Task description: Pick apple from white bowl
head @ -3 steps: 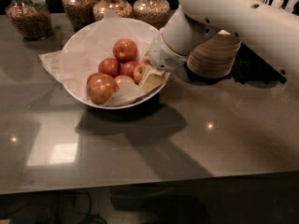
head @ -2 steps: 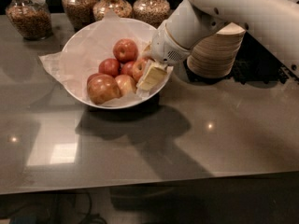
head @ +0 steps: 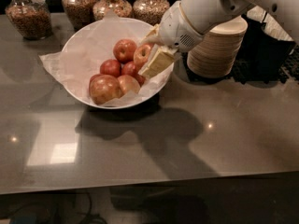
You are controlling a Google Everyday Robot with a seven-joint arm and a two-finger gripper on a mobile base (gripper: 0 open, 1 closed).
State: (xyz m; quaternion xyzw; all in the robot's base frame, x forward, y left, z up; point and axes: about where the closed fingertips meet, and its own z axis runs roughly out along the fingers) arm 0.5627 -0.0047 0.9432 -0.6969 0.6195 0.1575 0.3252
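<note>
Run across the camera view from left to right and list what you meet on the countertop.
Glass jar of brown grains → wide white paper-lined bowl → mottled red-and-yellow apple, clamped in the gripper over the bowl's right side → stack of beige paper bowls.

No writing, label, brand or number is showing legibly anywhere. The hand [head: 145, 57], gripping the apple [head: 140, 52] over the right side of the white bowl [head: 117, 104] on the bench [head: 224, 143], is bearing no readable marking.
</note>
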